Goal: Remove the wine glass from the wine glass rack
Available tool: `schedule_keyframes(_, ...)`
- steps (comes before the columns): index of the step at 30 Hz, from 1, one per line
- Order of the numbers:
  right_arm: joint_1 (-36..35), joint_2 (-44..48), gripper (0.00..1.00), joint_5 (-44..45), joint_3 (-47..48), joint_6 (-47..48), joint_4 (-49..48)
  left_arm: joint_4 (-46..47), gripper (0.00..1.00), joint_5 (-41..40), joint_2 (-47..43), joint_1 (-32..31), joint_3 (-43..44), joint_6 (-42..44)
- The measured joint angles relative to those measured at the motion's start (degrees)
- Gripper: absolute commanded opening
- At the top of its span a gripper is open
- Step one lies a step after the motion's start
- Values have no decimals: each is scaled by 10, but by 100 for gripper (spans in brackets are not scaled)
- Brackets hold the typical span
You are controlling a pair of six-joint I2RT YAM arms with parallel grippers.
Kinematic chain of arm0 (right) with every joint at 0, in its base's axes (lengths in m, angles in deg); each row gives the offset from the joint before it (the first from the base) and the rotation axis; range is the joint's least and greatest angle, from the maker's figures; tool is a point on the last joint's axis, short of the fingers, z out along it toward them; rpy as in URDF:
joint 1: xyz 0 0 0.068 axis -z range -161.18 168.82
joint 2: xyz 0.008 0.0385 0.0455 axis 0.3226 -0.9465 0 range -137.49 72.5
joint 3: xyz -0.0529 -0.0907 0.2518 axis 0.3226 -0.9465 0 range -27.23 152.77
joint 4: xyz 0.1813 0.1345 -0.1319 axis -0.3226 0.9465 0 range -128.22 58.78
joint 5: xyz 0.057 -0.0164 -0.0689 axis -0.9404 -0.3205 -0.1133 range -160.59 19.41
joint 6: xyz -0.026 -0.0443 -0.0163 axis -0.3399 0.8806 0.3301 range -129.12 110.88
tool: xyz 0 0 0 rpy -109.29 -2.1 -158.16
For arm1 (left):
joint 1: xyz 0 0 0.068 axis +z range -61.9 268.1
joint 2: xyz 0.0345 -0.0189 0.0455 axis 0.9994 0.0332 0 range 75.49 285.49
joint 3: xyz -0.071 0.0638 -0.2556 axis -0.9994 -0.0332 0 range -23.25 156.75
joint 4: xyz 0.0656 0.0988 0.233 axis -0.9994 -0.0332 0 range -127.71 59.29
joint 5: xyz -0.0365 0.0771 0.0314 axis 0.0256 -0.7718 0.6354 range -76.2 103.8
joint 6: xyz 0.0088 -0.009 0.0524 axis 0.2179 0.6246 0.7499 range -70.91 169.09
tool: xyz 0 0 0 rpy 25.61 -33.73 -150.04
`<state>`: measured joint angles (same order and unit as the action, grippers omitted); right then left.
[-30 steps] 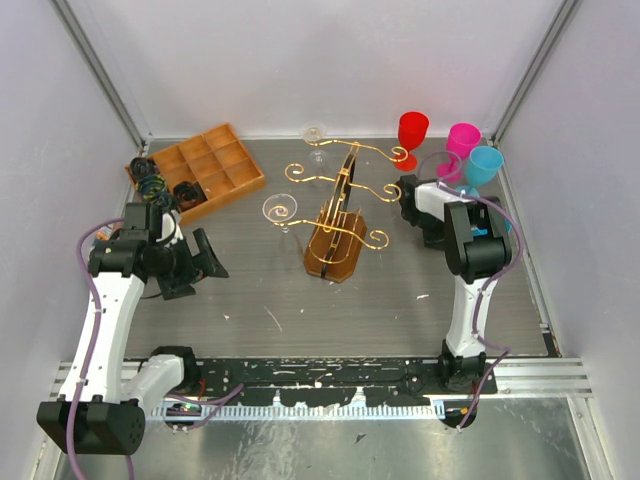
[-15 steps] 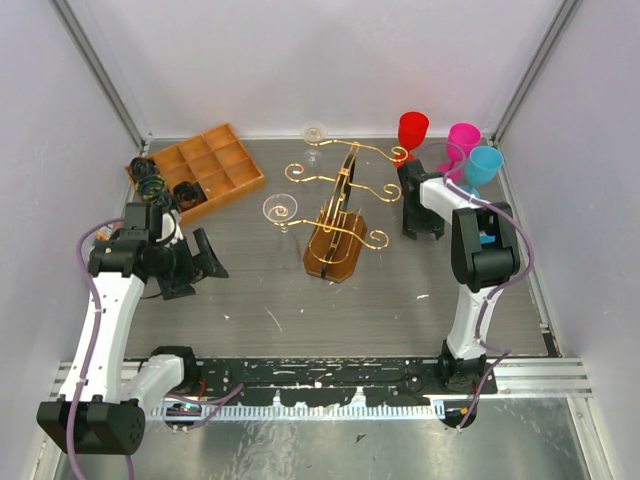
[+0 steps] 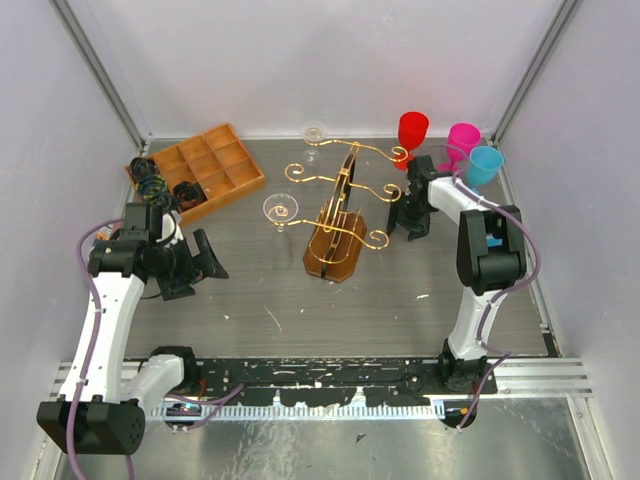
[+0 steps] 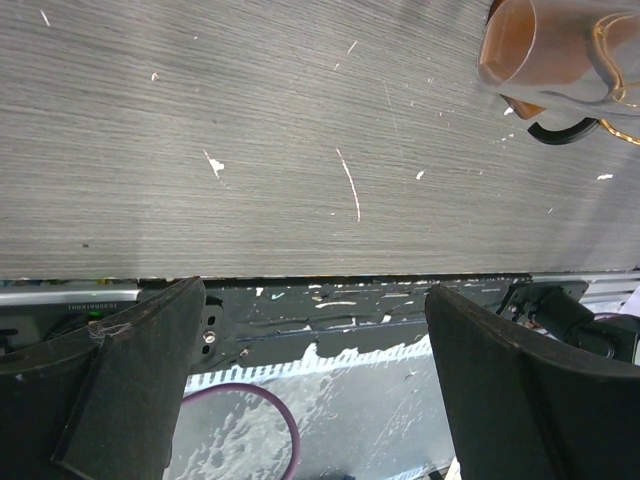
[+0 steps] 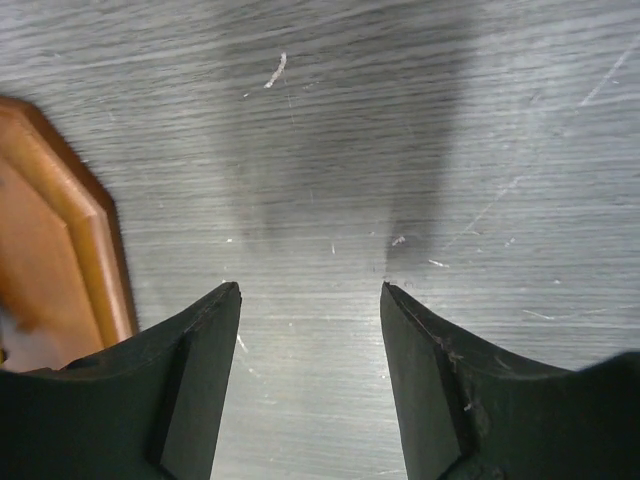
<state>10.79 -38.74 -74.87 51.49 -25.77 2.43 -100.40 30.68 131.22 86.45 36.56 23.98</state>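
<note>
At centre, wine glass rack [image 3: 336, 245] upright, lengthwise near-to-far

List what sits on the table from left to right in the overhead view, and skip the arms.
Compartment tray → wine glass rack → red goblet → pink goblet → blue goblet.
</note>
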Motion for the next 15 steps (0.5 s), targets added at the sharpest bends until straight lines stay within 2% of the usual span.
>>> schedule_keyframes(9,87,94,61,-96,-12,-7,15,-3,98,0,0,0,0,0)
schedule_keyframes(12,103,135,59,-95,19,-6,50,-3,98,0,0,0,0,0)
schedule_keyframes(15,104,160,57,-77,97,-4,90,-3,98,0,0,0,0,0)
